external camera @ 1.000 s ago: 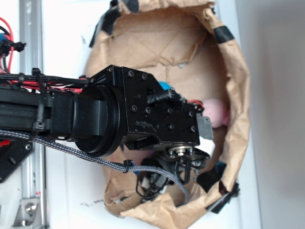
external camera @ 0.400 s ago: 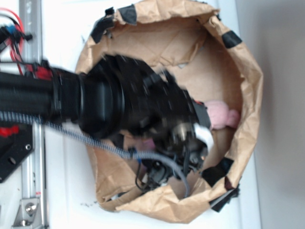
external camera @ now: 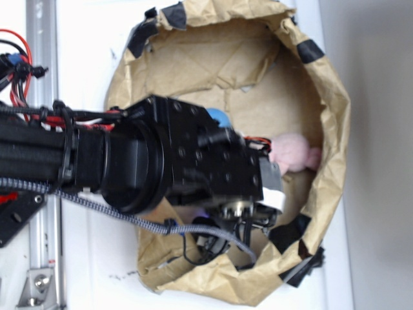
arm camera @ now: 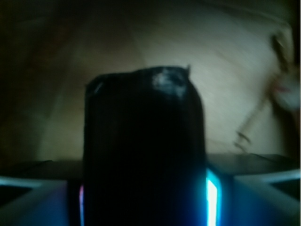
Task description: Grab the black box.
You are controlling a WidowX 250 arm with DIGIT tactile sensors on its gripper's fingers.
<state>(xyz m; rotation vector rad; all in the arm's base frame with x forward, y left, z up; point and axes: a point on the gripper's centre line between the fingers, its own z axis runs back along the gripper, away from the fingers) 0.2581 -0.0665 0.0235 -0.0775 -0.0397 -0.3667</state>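
Observation:
In the wrist view the black box (arm camera: 143, 141) fills the middle, glossy and dark with a rounded top edge, standing between the two fingers. My gripper (arm camera: 143, 200) is shut on it, and a finger (arm camera: 244, 197) presses each side. Brown paper floor lies behind it. In the exterior view the black wrist housing (external camera: 193, 161) reaches over the brown paper bag (external camera: 329, 129). It hides the box below it.
A blue ball (external camera: 219, 117) peeks out above the wrist and a pink plush toy (external camera: 293, 152) lies at the bag's right side. Matte black tape patches (external camera: 310, 50) mark the crumpled rim. A metal rail (external camera: 42, 71) and red cables (external camera: 16, 45) run along the left.
The arm swung fast inside the bag, blurred at 0.4 s ago, and has come to rest near where it was. The bag's rim has shifted a little.

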